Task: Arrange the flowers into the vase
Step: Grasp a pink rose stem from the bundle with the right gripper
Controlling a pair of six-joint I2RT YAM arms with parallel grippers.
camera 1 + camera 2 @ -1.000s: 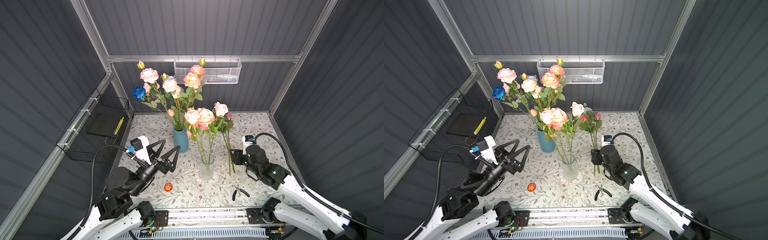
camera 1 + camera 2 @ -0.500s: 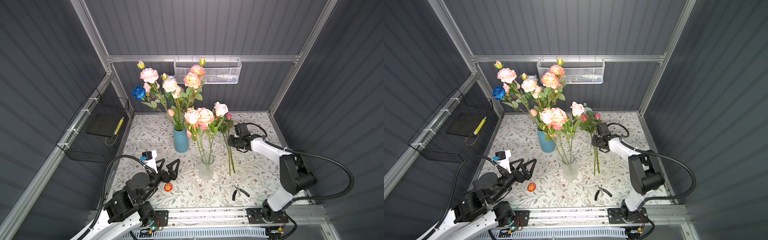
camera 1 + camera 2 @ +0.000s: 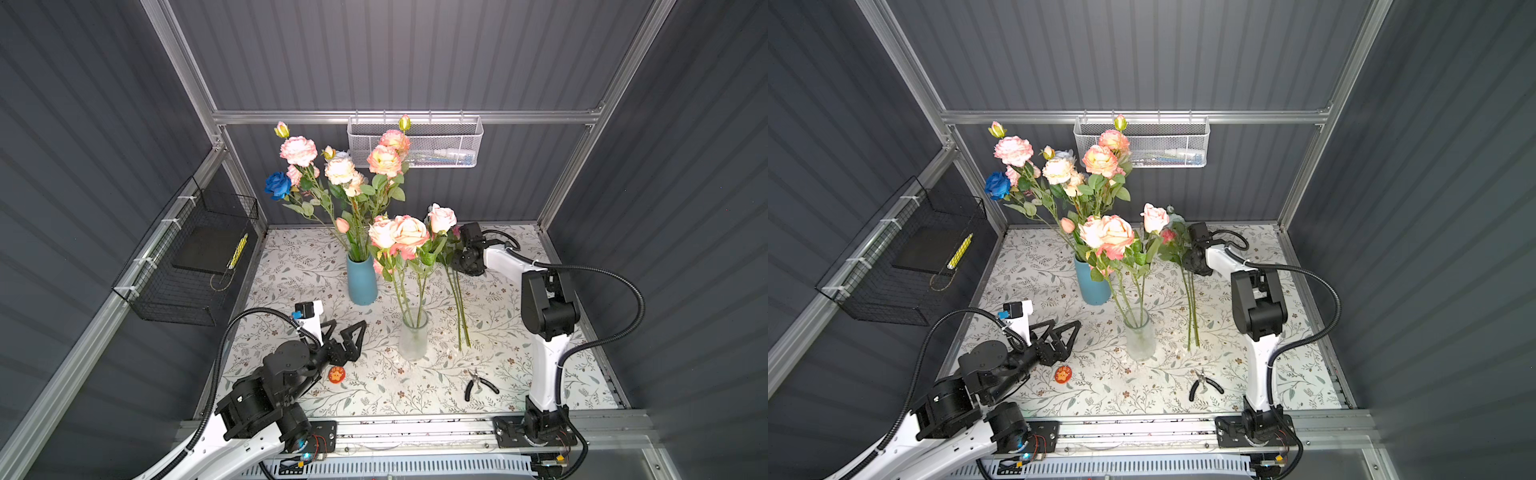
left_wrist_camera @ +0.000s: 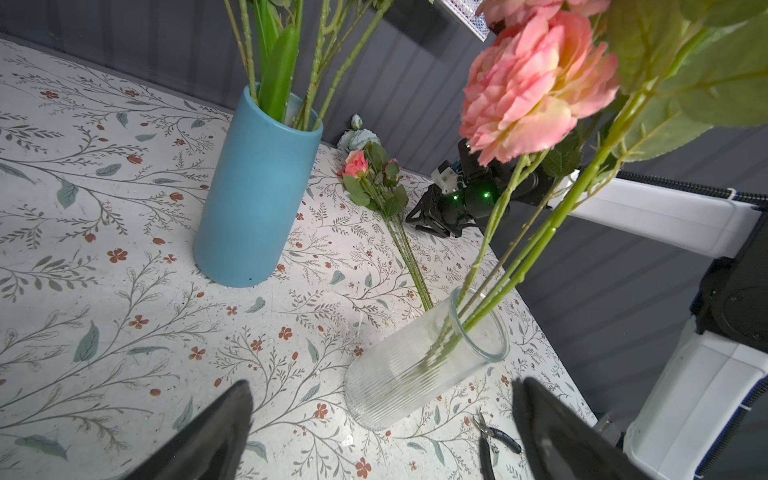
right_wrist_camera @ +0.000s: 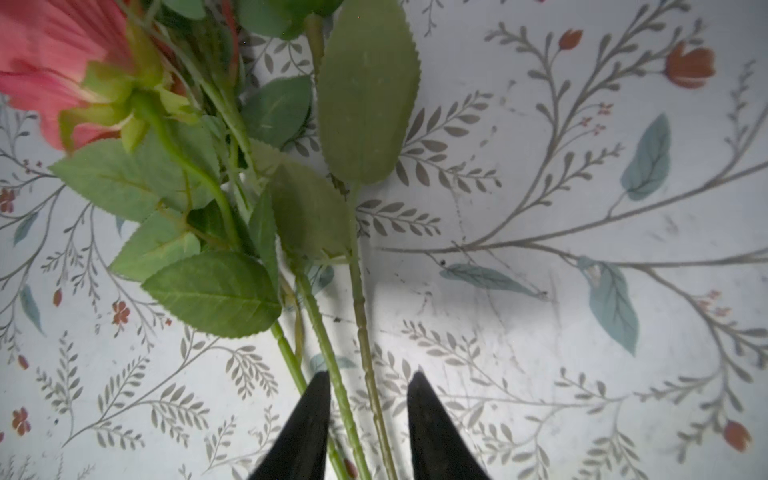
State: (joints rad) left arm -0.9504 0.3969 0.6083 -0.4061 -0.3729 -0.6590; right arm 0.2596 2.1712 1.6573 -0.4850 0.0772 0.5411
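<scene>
Top views: the glass vase [image 3: 413, 338] stands on the bench [image 3: 291, 266] with a few pink-peach blooms [image 3: 409, 235] in it. Behind it a blue vase [image 3: 361, 282] carries the larger bunch (one blue rose included). Loose flowers [image 3: 459, 307] lie flat just right of the glass vase. The left tool [image 3: 349, 323] hangs left of the glass vase, jaws wide apart, empty. The right tool [image 3: 460, 266] sits low over the loose flowers' leafy part.

Left wrist view: spread fingers [image 4: 216, 436] frame the glass vase.

Right wrist view: the right tool's jaws stand narrowly apart, straddling two stems without visibly squeezing them.
</scene>
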